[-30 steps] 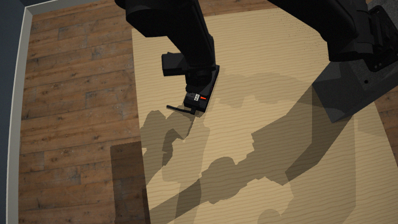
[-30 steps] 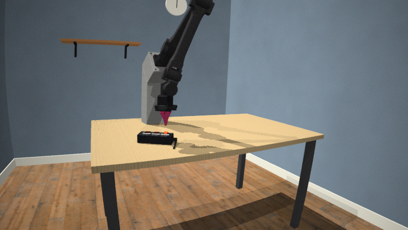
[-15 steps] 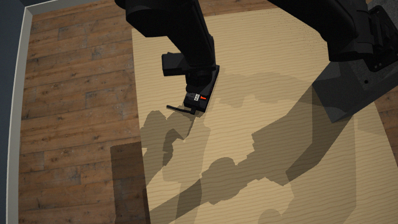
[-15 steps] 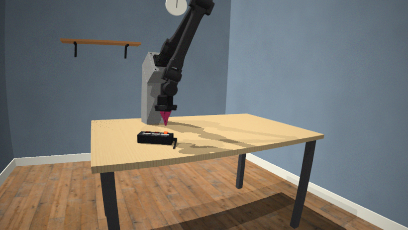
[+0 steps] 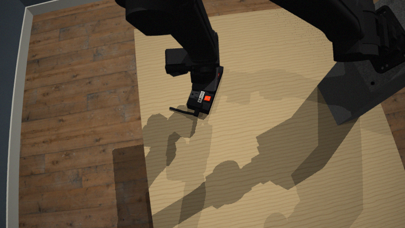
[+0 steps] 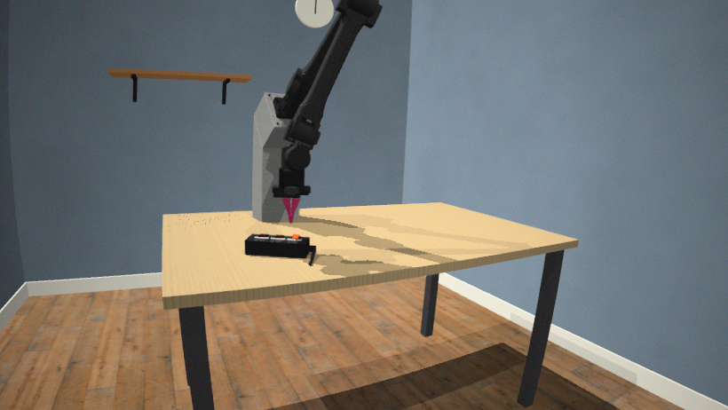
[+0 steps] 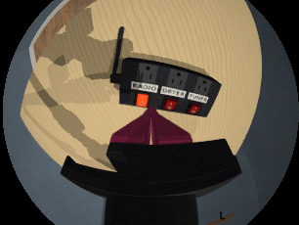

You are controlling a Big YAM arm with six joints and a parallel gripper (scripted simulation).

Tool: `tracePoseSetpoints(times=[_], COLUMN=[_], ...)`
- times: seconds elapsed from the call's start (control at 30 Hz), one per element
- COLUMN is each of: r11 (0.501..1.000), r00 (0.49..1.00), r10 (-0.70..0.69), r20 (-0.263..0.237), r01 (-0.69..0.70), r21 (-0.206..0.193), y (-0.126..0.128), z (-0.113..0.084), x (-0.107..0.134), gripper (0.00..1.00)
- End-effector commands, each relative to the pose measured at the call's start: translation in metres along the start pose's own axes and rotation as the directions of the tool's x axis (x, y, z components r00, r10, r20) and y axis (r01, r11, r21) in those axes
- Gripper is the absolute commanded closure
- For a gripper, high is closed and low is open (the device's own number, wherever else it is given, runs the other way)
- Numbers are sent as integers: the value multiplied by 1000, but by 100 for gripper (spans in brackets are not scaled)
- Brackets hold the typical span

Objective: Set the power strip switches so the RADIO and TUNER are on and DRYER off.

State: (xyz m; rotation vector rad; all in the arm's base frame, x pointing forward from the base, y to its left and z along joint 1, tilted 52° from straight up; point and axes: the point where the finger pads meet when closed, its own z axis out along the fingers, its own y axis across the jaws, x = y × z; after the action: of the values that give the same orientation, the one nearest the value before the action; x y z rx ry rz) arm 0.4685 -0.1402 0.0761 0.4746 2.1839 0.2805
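A black power strip (image 5: 203, 97) (image 6: 276, 245) (image 7: 170, 87) lies flat on the wooden table (image 5: 283, 175) (image 6: 214, 270), right way up. In the wrist view its labels read RADIO, DRYER and TUNER from left to right. The RADIO switch (image 7: 142, 100) (image 5: 207, 98) glows bright orange-red. The DRYER switch (image 7: 169, 104) and TUNER switch (image 7: 195, 108) look darker red. My gripper (image 6: 290, 220) (image 7: 150, 112) is shut and empty, its magenta fingers pointing down. It hangs a little above the strip, near the RADIO and DRYER switches. In the overhead view the arm hides most of the strip.
A short black cable stub (image 5: 182, 110) (image 6: 312, 256) (image 7: 118, 54) sticks out of the strip's RADIO end. The grey robot base (image 6: 265, 162) stands at the table's back edge. A wall shelf (image 6: 178, 76) hangs behind.
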Motion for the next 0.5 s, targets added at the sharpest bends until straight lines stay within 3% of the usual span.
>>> tracePoseSetpoints(times=[0.0,0.23,0.3,0.33,0.47], r11=[968,832,832,770,644], r00=[968,832,832,770,644], r10=[-252,-554,-554,-638,-765], r20=[-13,-13,-13,-18,-16], r01=[252,554,554,638,765], r21=[11,2,2,3,-1], y=[-22,-53,-53,-57,-72], z=[-2,-6,-6,-6,-10], x=[12,16,16,16,23], gripper=[100,100,100,100,100])
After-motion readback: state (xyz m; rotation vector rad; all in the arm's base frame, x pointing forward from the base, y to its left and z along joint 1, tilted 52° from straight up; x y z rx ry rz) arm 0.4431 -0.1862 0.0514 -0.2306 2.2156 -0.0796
